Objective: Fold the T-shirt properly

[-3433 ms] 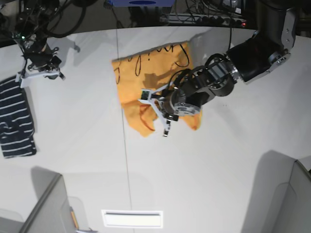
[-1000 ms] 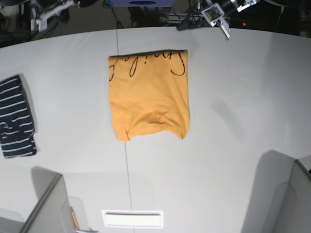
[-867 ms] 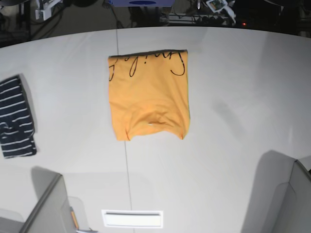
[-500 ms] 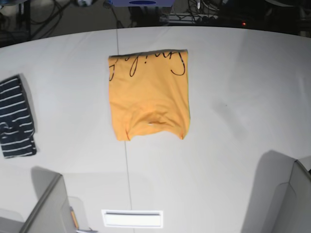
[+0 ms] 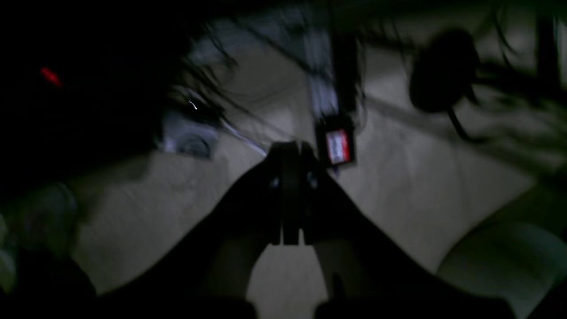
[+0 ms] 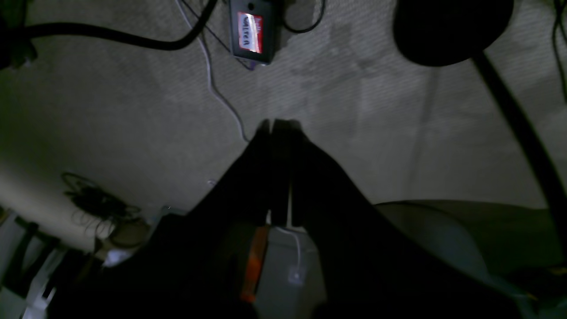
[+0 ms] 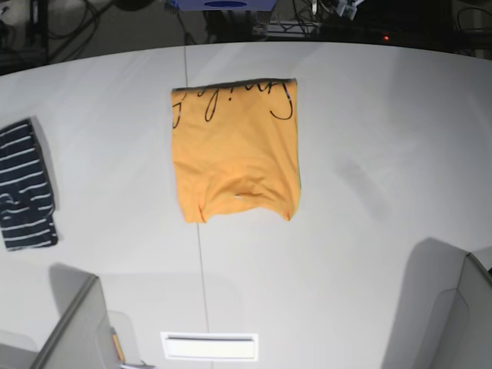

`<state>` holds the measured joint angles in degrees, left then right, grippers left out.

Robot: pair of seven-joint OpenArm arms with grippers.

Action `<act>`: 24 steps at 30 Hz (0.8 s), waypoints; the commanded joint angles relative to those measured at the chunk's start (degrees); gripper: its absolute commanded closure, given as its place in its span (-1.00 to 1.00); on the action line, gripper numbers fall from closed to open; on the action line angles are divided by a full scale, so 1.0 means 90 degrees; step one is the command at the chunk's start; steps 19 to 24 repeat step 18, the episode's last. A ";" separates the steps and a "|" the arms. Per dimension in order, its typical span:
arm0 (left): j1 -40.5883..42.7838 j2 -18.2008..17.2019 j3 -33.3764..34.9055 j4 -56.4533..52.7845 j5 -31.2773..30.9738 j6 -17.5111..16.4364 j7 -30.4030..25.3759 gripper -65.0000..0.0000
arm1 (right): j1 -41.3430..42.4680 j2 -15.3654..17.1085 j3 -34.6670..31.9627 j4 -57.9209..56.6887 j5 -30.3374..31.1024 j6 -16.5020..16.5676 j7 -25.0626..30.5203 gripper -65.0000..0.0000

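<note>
Pointing at dim carpeted floor, left gripper (image 5: 290, 195) and right gripper (image 6: 280, 177) both have jaws pressed together, nothing between them. Neither shows in the base view. T-shirt (image 7: 234, 157) lies flat as a folded rectangle mid-tabletop (image 7: 369, 115), black lettering along its far edge. Striped navy garment (image 7: 27, 188) sits well apart, near the tabletop's edge.

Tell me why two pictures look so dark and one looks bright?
The base view is bright and sharp: the T-shirt and white table are well lit. The left wrist view is dim and smeared, with the left hand a dark shape. The right wrist view is dim but sharper around the right hand.
</note>
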<state>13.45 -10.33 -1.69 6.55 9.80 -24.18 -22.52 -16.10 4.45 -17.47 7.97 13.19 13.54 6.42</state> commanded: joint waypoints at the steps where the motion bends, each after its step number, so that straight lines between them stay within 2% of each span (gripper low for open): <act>1: 0.0024 -0.0049 -0.0002 -0.0009 0.0019 -0.0053 -0.0022 1.00 | -0.0004 -0.0079 0.0012 -0.0001 -0.0005 0.0063 0.0093 1.00; 3: -0.0044 -0.0059 -0.0002 -0.0019 0.0019 -0.0053 -0.0022 1.00 | 0.0045 -0.0265 0.0012 0.0009 -0.0005 -0.0054 0.0103 1.00; 7: -0.0044 -0.0078 -0.0002 -0.0019 0.0019 -0.0053 -0.0032 1.00 | 0.0113 -0.0665 0.0012 0.0009 -0.0005 -0.1050 0.0113 1.00; 10: -0.0005 -0.0078 -0.0002 -0.0009 0.0019 -0.0053 -0.0071 1.00 | 0.0113 -0.0851 0.0012 0.0009 -0.0005 -0.1539 0.0142 1.00; 16: -0.0044 -0.0078 -0.0051 0.0010 -0.0010 -0.0053 -0.0091 1.00 | 0.0084 -0.0763 -0.0007 -0.0021 -0.0005 -0.1548 0.0914 1.00; 18: -0.0074 -0.0059 -0.0022 0.0020 0.0010 -0.0053 -0.0091 1.00 | 0.0084 -0.0607 -0.0007 -0.0001 -0.0005 -0.1548 0.0953 1.00; 24: -0.0074 -0.0059 -0.0022 0.0020 0.0010 -0.0053 -0.0091 1.00 | 0.0084 -0.0607 -0.0007 -0.0001 -0.0005 -0.1548 0.0953 1.00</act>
